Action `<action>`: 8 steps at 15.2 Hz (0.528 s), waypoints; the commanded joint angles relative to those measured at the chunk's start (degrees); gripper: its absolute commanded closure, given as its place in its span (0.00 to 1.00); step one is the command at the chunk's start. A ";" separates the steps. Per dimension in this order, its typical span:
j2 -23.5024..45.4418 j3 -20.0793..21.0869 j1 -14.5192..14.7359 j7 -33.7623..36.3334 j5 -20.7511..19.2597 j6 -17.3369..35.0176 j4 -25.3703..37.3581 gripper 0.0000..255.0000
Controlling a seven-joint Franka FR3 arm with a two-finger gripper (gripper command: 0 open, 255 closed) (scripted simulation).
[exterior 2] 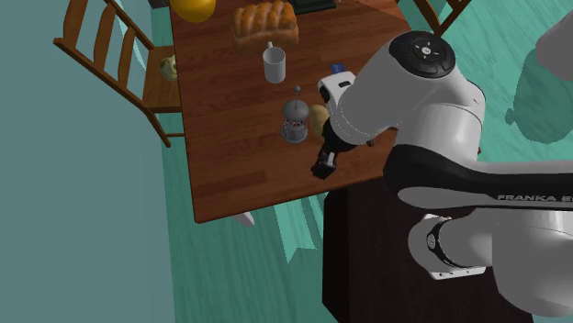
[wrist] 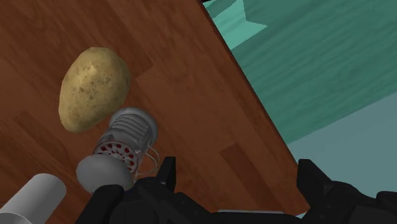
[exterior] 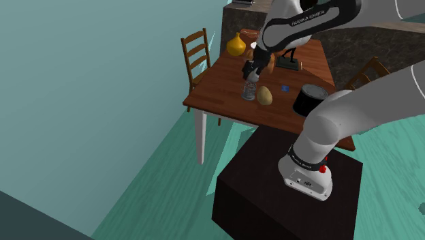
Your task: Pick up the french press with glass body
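I have the gripper (wrist: 237,170) spread wide and empty. The gap between its fingers (wrist: 168,181) looks down on bare wood of the table (wrist: 210,121) close to its edge, not on my target. The french press (wrist: 125,141) stands outside that gap, off the outer side of one finger. The potato (wrist: 94,88) is just beyond it on the side away from the gripper; I cannot tell whether the two touch.

In the second exterior view the french press (exterior 2: 295,119) is upright on the table with its plunger rod pointing straight up, so its long axis is vertical. The gripper (exterior 2: 322,165) hangs nearer the table's edge than the french press does. In the shoulder view the gripper (exterior: 253,71) sits above the french press (exterior: 249,91).

So I judge the offset to be sideways and down. I would shift the gripper across, away from the edge, until the glass body sits between the fingers, and only then lower. The potato crowds the far side, which leaves that finger little room.
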 commanded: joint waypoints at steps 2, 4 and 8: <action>5.88 -2.67 -1.30 -2.04 -1.41 7.67 0.24 0.00; 9.75 -4.49 -1.87 -3.46 -1.86 12.30 0.76 0.00; 18.03 -8.63 -1.87 -7.22 -0.88 21.16 2.80 0.00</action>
